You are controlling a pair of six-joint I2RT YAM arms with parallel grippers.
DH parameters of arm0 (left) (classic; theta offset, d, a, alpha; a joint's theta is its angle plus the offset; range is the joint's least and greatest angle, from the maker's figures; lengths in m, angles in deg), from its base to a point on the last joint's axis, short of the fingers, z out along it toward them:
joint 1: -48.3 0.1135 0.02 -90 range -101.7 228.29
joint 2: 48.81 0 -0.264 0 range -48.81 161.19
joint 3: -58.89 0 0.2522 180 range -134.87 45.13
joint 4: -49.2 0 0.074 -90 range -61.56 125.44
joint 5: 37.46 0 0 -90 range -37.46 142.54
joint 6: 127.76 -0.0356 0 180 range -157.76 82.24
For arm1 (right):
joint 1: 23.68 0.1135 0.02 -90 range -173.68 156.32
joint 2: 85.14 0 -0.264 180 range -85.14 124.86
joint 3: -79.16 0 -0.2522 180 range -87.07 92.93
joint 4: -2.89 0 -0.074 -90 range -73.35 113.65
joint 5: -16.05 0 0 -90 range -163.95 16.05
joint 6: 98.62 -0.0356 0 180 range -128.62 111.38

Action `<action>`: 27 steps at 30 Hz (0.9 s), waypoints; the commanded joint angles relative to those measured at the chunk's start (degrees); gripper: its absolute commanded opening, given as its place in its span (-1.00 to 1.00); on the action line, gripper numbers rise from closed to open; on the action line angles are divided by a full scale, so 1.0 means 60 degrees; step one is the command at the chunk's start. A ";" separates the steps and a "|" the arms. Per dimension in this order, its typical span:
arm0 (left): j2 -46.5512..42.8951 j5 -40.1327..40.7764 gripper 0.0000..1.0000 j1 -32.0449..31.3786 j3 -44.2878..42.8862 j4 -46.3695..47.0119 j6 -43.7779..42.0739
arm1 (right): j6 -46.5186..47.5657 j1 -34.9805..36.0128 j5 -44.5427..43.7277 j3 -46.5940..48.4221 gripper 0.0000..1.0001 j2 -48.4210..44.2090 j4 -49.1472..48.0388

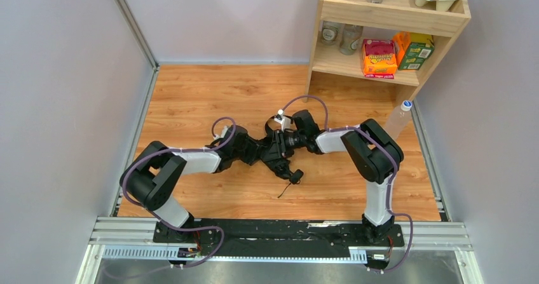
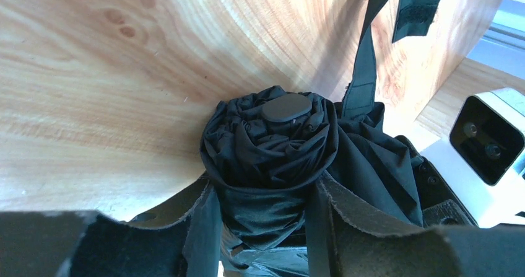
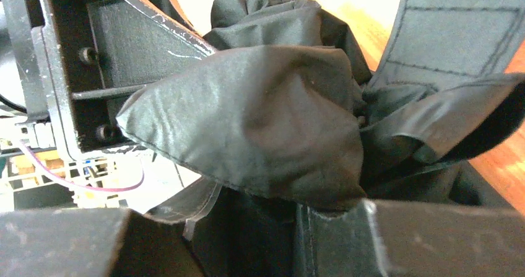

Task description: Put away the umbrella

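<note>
1. Lying bundled at the middle of the wooden tabletop point(image 1: 191, 100), the umbrella point(image 1: 278, 157) is a crumpled black mass. Its small handle point(image 1: 294, 176) points toward 5 o'clock in the overhead view.
2. Seen from the left wrist, the canopy point(image 2: 272, 147) is twisted into a tight rosette around a flat dark cap point(image 2: 286, 108). A closure strap point(image 2: 365, 60) rises toward 1 o'clock.
3. Warm wood grain covers the tabletop, which is boxed in by pale grey walls. A metal rail point(image 1: 279, 236) at 6 o'clock carries both arm bases.
4. A wooden shelf point(image 1: 388, 17) stands at 1 o'clock from the umbrella and holds an orange box point(image 1: 379, 58), a green box point(image 1: 416, 52) and several cups and jars. A clear bottle point(image 1: 399, 120) stands at 3 o'clock by the wall.
5. The left claw point(image 1: 257, 152) reaches in from 9 o'clock. It is partly closed, with its fingers point(image 2: 201, 227) pressed against either side of the rolled canopy, grasping the umbrella.
6. The right claw point(image 1: 287, 141) comes in from 3 o'clock. It is narrowly parted, and its fingers point(image 3: 433, 233) pinch loose folds of the umbrella's fabric point(image 3: 260, 122).
</note>
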 commanded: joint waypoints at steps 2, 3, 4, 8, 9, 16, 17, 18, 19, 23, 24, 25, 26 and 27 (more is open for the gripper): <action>0.2101 0.0170 -0.75 -0.0378 0.1045 -0.0993 -0.0937 | 0.1926 0.1142 -0.0427 0.0199 -0.83 0.0308 0.2939; 0.2087 0.0185 -0.85 -0.0378 0.1164 -0.0702 -0.0937 | 0.1927 0.1142 -0.0863 0.0287 -0.67 0.0162 0.3277; 0.2029 0.0243 -0.89 -0.0378 0.1324 -0.0641 -0.0951 | 0.1941 0.1157 -0.1216 0.0433 -0.48 0.0030 0.3715; 0.1853 0.0390 -1.00 -0.0378 0.1676 -0.0670 -0.1039 | 0.2087 0.1157 -0.2184 0.0931 0.16 -0.0761 0.4771; 0.1809 0.0448 -1.00 -0.0378 0.1750 -0.0641 -0.1039 | 0.2175 0.1171 -0.2520 0.1106 0.28 -0.0937 0.5195; 0.1062 0.0580 -1.00 -0.0392 0.2015 -0.1137 -0.1156 | 0.3784 0.2076 -0.6749 0.1491 0.95 -0.3029 0.6871; 0.0887 0.0595 -1.00 -0.0392 0.1971 -0.1298 -0.1171 | 0.3961 0.2442 -0.7424 0.1213 0.96 -0.3323 0.6608; 0.0813 0.0595 -1.00 -0.0392 0.1883 -0.1648 -0.1200 | 0.4122 0.2837 -0.8547 0.0949 0.96 -0.3558 0.6301; 0.0624 0.0624 -1.00 -0.0392 0.1825 -0.2028 -0.1186 | 0.4298 0.3175 -0.9617 0.0715 0.97 -0.3676 0.5950; 0.0154 0.0712 -1.00 -0.0392 0.1502 -0.3159 -0.1084 | 0.4855 0.4611 -1.2333 0.0200 0.98 -0.3489 0.4851; 0.0109 0.0698 -1.00 -0.0392 0.1487 -0.3363 -0.1040 | 0.4958 0.4875 -1.2686 0.0156 0.98 -0.3328 0.4543; 0.0066 0.0669 -1.00 -0.0392 0.1386 -0.3554 -0.1039 | 0.5046 0.5066 -1.2994 0.0141 0.97 -0.3123 0.4076; 0.0065 0.0639 -1.00 -0.0392 0.1297 -0.3657 -0.1039 | 0.5076 0.5198 -1.3403 0.0214 0.96 -0.2874 0.3767; 0.0109 0.0552 -1.00 -0.0392 0.1195 -0.3934 -0.0996 | 0.5352 0.5316 -1.3871 0.0345 0.96 -0.2553 0.3619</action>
